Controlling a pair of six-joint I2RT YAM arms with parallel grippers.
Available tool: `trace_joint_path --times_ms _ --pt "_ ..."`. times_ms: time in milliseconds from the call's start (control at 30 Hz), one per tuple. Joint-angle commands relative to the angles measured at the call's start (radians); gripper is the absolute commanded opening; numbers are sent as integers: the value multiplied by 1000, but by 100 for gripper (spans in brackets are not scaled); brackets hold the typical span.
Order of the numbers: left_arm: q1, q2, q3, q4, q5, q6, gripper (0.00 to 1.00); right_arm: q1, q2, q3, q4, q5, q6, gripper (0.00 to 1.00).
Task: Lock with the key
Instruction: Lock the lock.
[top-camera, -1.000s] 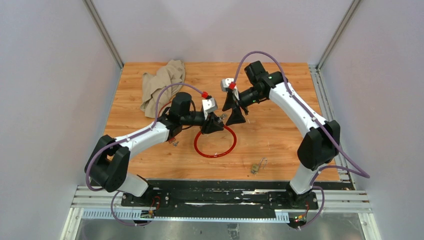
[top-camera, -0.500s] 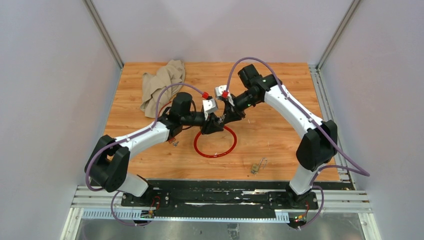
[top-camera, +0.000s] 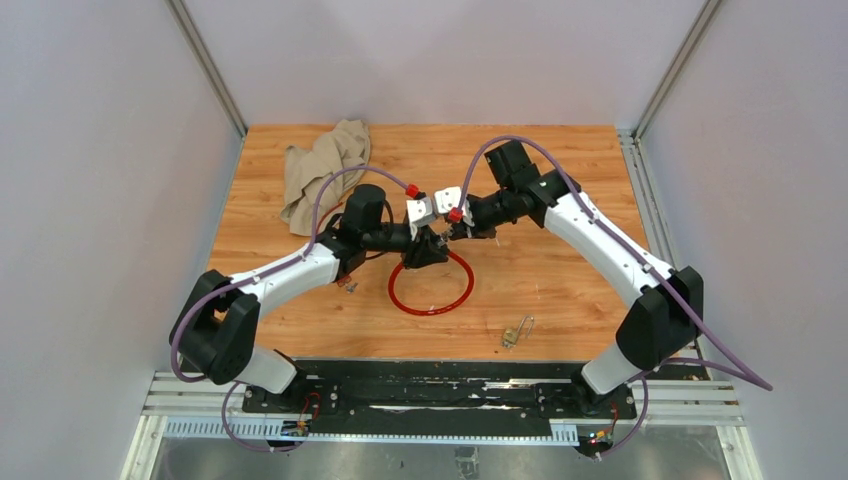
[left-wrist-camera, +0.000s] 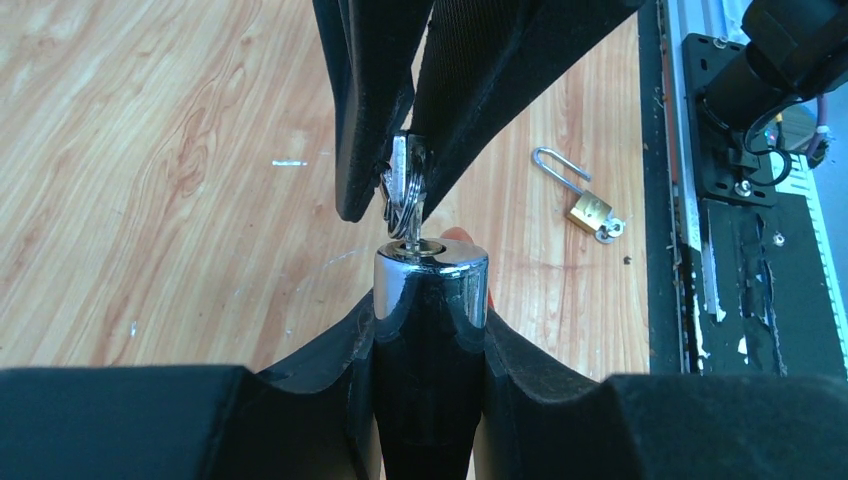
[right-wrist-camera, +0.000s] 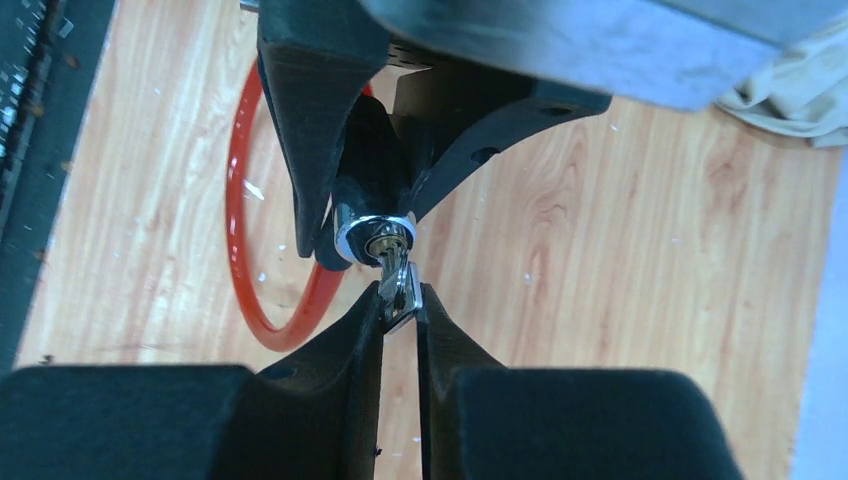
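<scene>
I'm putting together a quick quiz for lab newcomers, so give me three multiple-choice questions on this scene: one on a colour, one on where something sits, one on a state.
1. The cable is:
A. blue
B. red
C. green

2. The padlock lies:
A. inside the cable
B. on the table, outside the cable
C. off the table

3. The key is:
A. lying on the table
B. dangling free
C. pinched by the right gripper, tip in the lock

Answers:
1. B, the top view shows a red loop.
2. B, it sits apart from the cable, nearer the arm bases.
3. C, both wrist views show the right fingers closed on the key at the keyhole, while the left gripper clamps the lock.
</scene>
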Motion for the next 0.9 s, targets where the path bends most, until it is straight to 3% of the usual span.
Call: trace_joint_path --times_ms 0,200,467,667,767,800,867 --pt "-16 5 0 -49 3 12 0 14 -31 -2 24 133 -144 1" --pt "-17 38 23 -50 66 -51 0 31 -61 -55 102 174 -173 1" --pt "-17 31 14 -43 32 -46 0 7 -123 -216 286 341 -150 1" --pt "-17 26 5 -43 7 -28 0 -44 -137 -209 269 338 -142 1" --pt "-17 21 7 -41 1 -21 0 -68 -120 -147 162 247 -113 1" --pt "-16 19 8 -44 -1 -20 0 -76 -114 -126 119 203 -80 5" --pt "-16 15 8 -50 -8 -10 0 -79 -92 -66 6 125 -70 25"
